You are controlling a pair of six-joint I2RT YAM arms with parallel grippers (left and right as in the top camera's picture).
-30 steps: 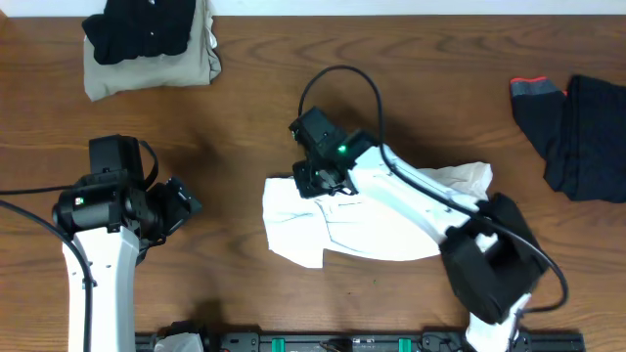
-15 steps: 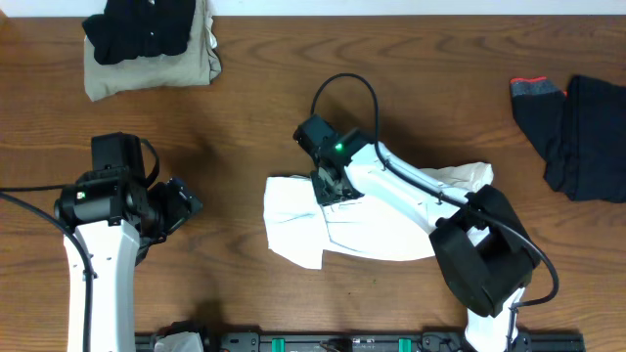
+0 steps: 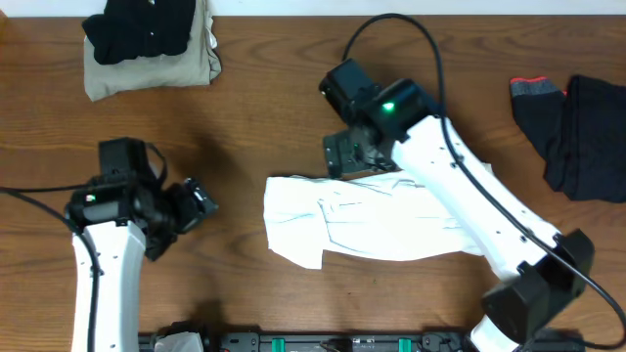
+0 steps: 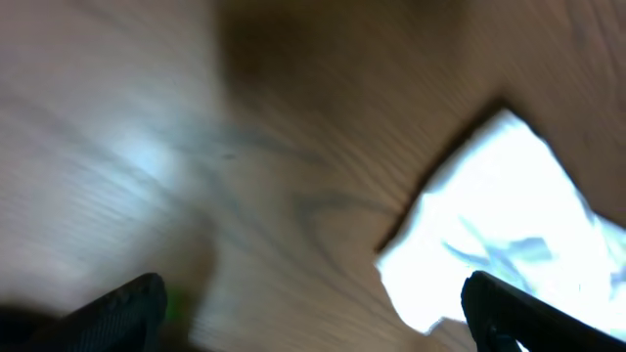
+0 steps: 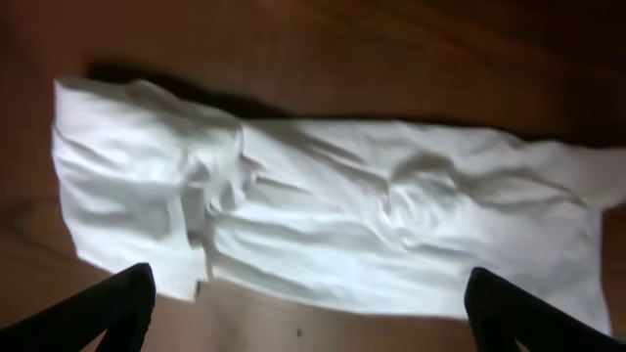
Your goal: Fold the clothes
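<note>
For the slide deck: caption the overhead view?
Right end effector open at the far edge of the white shirt; left end effector open, clear of it.

L arm (image 3: 98,269) stood at near-L side, white link running up from the base, black wrist bent toward the R. L gripper (image 3: 199,201) pointed R and a bit down, jaws wide apart, nothing betw. them. In its wrist view, blurred, dark fingertips (image 4: 125,305) sat at both lower corners.

R arm (image 3: 469,210) ran diag. from near-R base up-left, bent sharply at the elbow, green light (image 3: 389,108) on at the wrist. R gripper (image 3: 349,156) faced down-left, jaws spread wide, empty. Wrist view showed fingers (image 5: 122,298) far apart.
</note>
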